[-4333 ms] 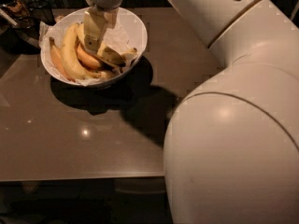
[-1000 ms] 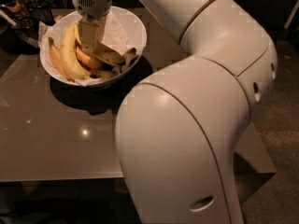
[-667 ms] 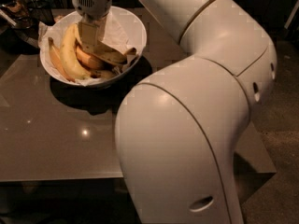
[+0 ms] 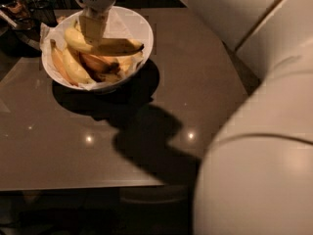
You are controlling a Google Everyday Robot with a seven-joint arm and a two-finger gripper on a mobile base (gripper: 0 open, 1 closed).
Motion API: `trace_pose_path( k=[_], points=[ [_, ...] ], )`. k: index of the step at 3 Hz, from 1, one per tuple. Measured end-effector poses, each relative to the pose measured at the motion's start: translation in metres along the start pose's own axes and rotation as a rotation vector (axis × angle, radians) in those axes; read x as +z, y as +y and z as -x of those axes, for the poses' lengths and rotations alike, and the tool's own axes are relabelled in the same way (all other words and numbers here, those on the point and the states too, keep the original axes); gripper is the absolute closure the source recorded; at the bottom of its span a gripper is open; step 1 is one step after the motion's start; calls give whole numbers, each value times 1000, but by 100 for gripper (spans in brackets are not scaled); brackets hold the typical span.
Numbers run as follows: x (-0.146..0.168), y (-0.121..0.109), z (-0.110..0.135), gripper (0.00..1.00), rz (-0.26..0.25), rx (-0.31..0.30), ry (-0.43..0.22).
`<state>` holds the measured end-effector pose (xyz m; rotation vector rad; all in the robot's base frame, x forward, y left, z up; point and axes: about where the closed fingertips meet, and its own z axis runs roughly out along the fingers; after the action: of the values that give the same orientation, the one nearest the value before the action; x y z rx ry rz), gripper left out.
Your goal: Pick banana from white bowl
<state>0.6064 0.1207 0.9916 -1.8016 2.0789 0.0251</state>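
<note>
– Glossy brown worktop (image 4: 195,82), lamp glints on it, dim room beyond. Where is the bowl?
– Near the far left corner. It's a white bowl (image 4: 148,33), paper-lined, with several bananas heaped inside.
– And the claw?
– The claw (image 4: 92,35) hangs at a tilt over the bowl's left half, pinching the banana (image 4: 115,47) a little left of its middle.
– Which banana is that?
– The long, gently curved one. It lies crosswise on top of the heap, its dark tip pointing at the rim on the side of the worktop's right edge.
– Is it clear of the bowl?
– Not by my reading. It sits at about rim height, just over the other bananas (image 4: 73,67). I cannot tell whether it touches them.
– Why grab it from above?
– Probably because the bowl is deep and its walls block a sideways reach. Coming down across the fruit's narrow width is the open way in. A hold near the middle keeps it level, though the longer right end could sag.
– What would the next move need?
– An opening of the claw, I think, to let the banana back down onto the heap. Slanting off early could snag the paper or drag a neighbour.
– And the pale mass at the near right corner?
– That's the robot's own arm (image 4: 264,155). It hides that corner and throws the shadow across mid-worktop.
</note>
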Motion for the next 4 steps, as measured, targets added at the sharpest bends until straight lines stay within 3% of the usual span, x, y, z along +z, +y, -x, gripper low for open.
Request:
trace_pose_path(
  k=[1,2,4],
  points=[
    [-30,17,-7,100,-65,-64,-34],
    [-30,17,-7,100,-65,-64,-34],
    [-30,17,-7,58,-65,-64,-34]
  ],
)
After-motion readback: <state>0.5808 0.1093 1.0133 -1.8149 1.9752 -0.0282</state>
